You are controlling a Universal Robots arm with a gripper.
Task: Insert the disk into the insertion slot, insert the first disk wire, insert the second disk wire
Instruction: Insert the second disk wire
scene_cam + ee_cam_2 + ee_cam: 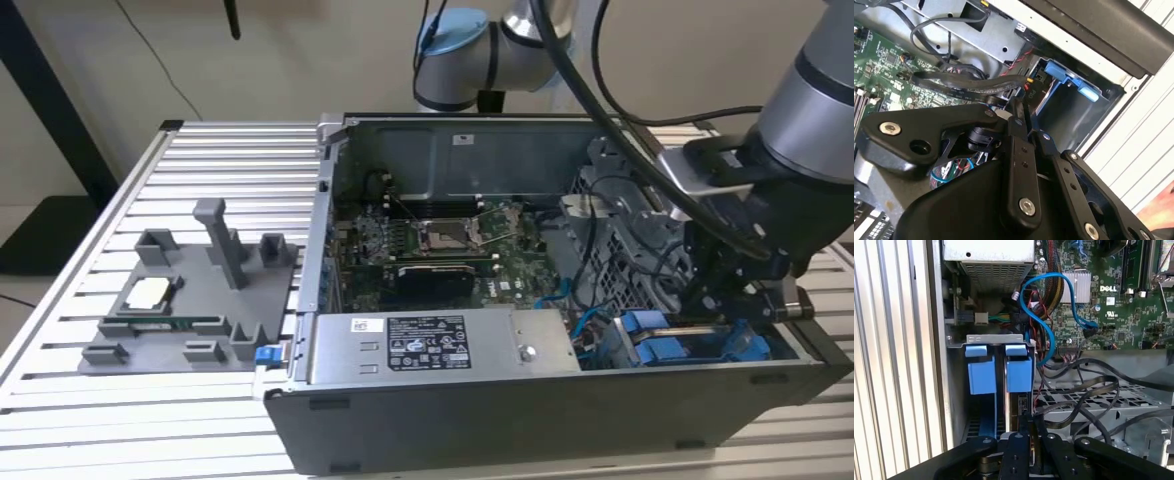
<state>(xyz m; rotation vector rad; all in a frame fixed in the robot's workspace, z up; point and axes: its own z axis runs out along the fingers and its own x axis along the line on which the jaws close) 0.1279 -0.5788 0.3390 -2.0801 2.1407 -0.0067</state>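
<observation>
Blue-framed disk (1013,371) upright inside insertion slot (998,340), tool (1028,421) just beside.

The computer case (534,400) sits on the table (200,420); a parts tray (187,300) lies to the exterior view's left of it.

One open computer case (534,410) is sitting on the slatted tabletop (80,420), and one grey fixture tray (187,300) is lying beside it. Inside, one motherboard (427,250) is showing, with one labelled power-supply box (441,345) sitting in front. Two blue carriers (982,371) (1019,370) are standing side by side in the first wrist view. One blue cable (1064,295) is looping there. One gripper (1030,440) is reaching in.
</observation>
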